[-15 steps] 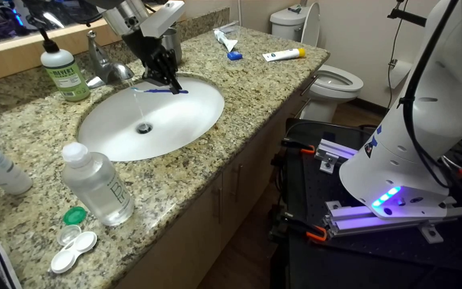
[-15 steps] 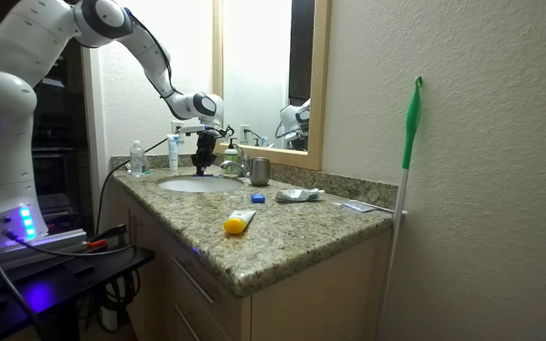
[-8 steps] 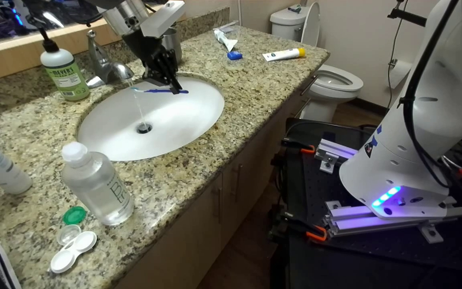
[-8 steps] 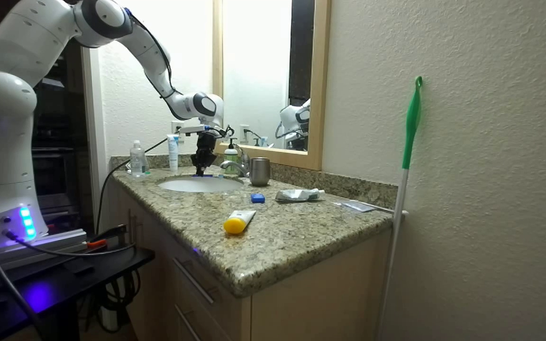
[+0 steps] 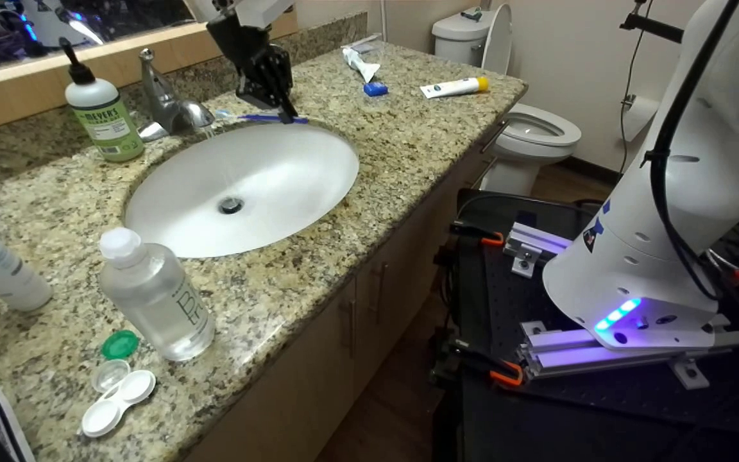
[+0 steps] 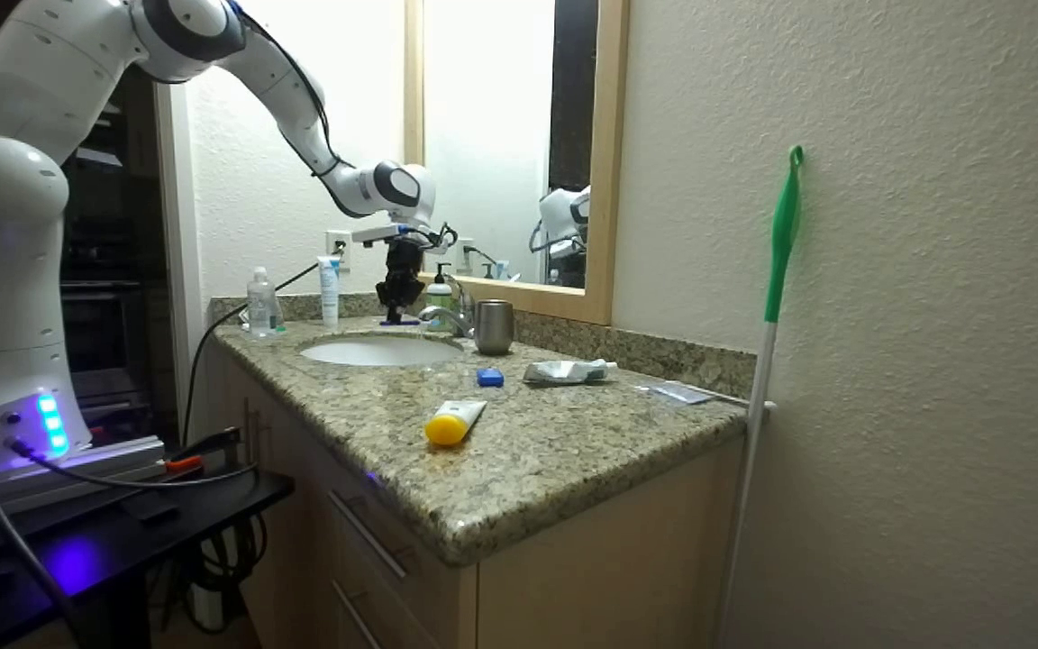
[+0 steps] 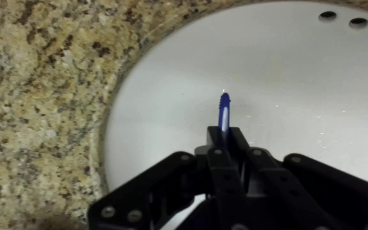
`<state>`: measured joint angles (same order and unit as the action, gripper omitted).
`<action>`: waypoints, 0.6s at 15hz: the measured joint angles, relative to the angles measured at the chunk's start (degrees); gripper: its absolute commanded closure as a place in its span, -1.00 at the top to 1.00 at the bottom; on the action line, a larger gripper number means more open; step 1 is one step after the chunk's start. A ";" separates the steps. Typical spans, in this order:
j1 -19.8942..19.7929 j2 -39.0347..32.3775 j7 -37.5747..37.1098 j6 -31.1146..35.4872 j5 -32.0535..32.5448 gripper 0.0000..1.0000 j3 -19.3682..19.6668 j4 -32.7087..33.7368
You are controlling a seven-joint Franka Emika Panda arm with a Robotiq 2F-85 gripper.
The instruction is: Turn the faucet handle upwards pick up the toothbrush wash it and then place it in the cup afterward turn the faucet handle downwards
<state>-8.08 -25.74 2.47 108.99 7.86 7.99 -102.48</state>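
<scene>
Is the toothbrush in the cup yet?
No, in an exterior view the gripper holds the toothbrush apart from the cup, which stands beside the faucet.

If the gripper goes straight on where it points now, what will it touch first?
Most likely the white sink, below the gripper and the toothbrush it holds; how far down is unclear.
</scene>
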 measured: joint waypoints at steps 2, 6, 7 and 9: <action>-1.77 4.09 3.15 -4.07 0.00 -0.95 1.40 -0.84; -5.48 12.11 10.28 -19.46 0.39 -0.95 4.09 -2.74; -6.32 13.48 11.54 -21.88 0.42 -0.95 4.81 -3.08; -8.10 15.73 13.79 -23.64 0.24 -0.95 6.27 -3.86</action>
<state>-16.19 -10.01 16.26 85.35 8.10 14.26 -106.34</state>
